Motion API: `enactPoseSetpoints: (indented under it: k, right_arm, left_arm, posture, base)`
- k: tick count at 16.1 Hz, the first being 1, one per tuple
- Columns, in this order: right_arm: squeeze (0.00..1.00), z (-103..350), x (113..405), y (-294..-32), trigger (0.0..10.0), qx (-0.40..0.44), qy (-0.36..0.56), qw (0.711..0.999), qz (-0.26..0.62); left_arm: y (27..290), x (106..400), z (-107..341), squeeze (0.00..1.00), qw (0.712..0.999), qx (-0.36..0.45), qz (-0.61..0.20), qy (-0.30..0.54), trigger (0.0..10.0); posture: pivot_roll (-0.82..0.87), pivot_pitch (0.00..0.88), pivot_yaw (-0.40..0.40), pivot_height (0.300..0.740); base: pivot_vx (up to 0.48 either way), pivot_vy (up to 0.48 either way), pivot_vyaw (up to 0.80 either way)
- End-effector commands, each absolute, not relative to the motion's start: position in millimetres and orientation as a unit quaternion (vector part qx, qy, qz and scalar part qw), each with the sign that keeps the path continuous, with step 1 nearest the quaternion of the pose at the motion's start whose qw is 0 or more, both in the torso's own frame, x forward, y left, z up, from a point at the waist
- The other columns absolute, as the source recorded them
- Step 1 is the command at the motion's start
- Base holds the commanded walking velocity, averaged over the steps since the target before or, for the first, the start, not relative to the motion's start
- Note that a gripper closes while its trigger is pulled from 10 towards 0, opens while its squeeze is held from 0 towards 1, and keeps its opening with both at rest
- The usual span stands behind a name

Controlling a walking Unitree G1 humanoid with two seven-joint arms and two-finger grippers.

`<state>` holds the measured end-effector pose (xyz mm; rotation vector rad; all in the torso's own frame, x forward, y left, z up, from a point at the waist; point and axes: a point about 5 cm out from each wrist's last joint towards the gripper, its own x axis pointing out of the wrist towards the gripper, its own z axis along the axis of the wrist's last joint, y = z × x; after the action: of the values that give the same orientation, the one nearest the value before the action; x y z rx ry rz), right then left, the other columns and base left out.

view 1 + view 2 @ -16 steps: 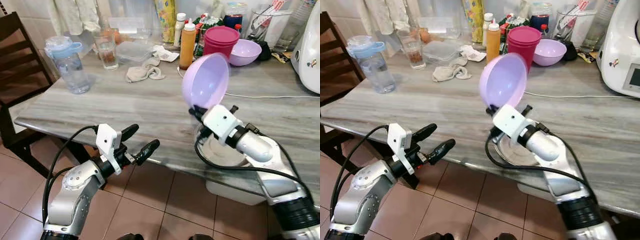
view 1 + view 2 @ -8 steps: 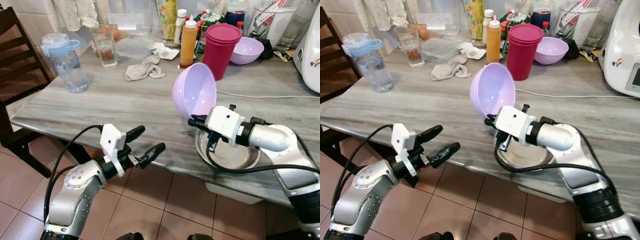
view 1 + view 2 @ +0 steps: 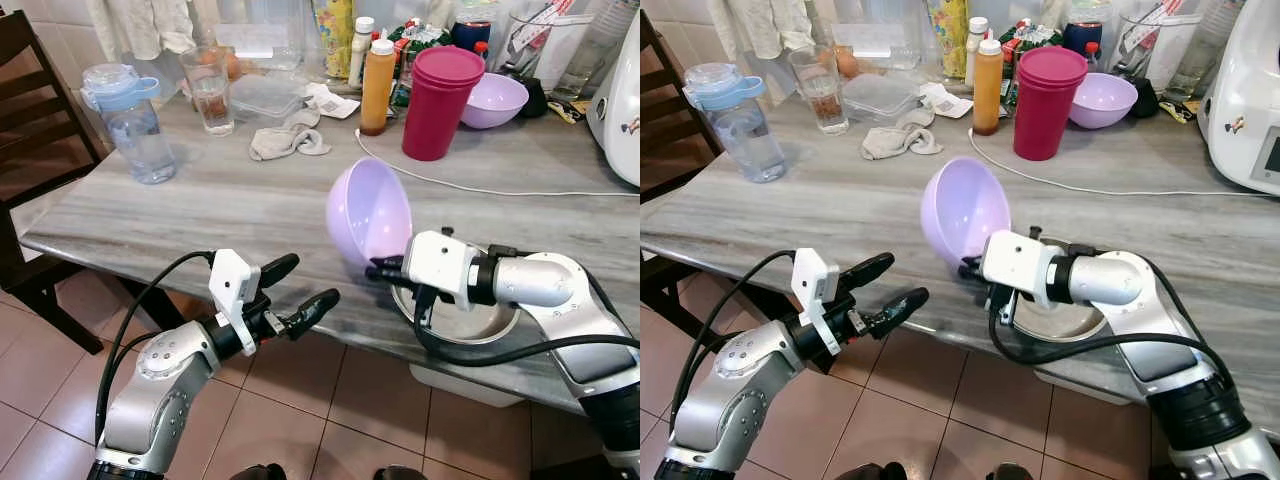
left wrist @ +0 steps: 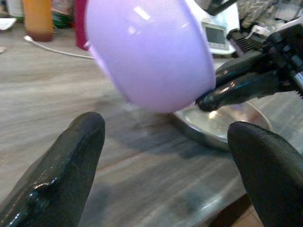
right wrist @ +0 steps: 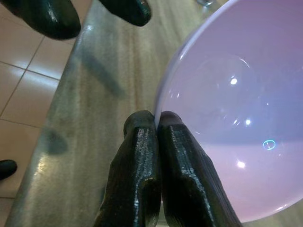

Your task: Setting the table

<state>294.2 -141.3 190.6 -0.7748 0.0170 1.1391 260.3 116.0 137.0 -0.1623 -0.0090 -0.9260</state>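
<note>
Item: lilac bowl (image 3: 369, 213). It was held off the grey wood-grain tabletop (image 3: 250, 200) near the front edge, tipped on its side with the hollow facing 3 o'clock. Right tool (image 3: 378, 271) was clamped on the bowl's lower rim, one finger inside and one outside, fingers (image 5: 142, 156) pressed together on the thin wall.

Item: steel dish (image 3: 470, 318). It rested on the tabletop at the front edge, at 4 o'clock from the bowl, partly under the right wrist.

Item: left tool (image 3: 298, 289). It was held off the front edge over the tiled floor (image 3: 300, 400), at 7 o'clock from the bowl, fingers spread apart and holding nothing, pointing toward the bowl.

Back of tabletop, 12 o'clock zone: second lilac bowl (image 3: 492, 100), magenta tumbler (image 3: 438, 88), orange sauce bottle (image 3: 377, 86), a white cable (image 3: 500, 190), a crumpled cloth (image 3: 288, 140), a drinking glass (image 3: 210, 92), a clear water bottle with blue lid (image 3: 128, 120). A dark chair (image 3: 40, 130) stood at 9 o'clock.
</note>
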Motion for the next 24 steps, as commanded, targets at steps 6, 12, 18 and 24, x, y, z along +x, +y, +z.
enactPoseSetpoints:
  k: [6, 12, 18, 24]
  right_arm:
    - [0.04, 179, 291, -143, 10.0, -0.370, 0.028, 0.754, 0.542]
    - [0.99, 174, 294, -141, 10.0, -0.381, 0.024, 0.752, 0.538]
    - [1.00, 178, 300, -143, 10.0, -0.393, 0.002, 0.762, 0.515]
    - [1.00, 195, 308, -137, 10.0, -0.388, -0.051, 0.789, 0.473]
  left_arm:
    - [110, 248, 138, 0.00, 0.865, -0.076, -0.495, 0.008, 10.0]
    - [110, 242, 137, 0.00, 0.851, -0.068, -0.521, 0.014, 10.0]
    - [111, 242, 137, 0.00, 0.854, -0.064, -0.516, 0.013, 10.0]
    - [112, 246, 137, 0.00, 0.861, -0.061, -0.505, 0.008, 10.0]
  posture:
    - [-0.22, 0.144, 0.040, 0.740]
    - [-0.22, 0.146, 0.044, 0.740]
    - [-0.22, 0.145, 0.050, 0.740]
    - [-0.21, 0.139, 0.058, 0.740]
  base:
    - [0.000, 0.000, 0.00]
    - [0.000, 0.000, 0.00]
    - [0.000, 0.000, 0.00]
    - [0.000, 0.000, 0.00]
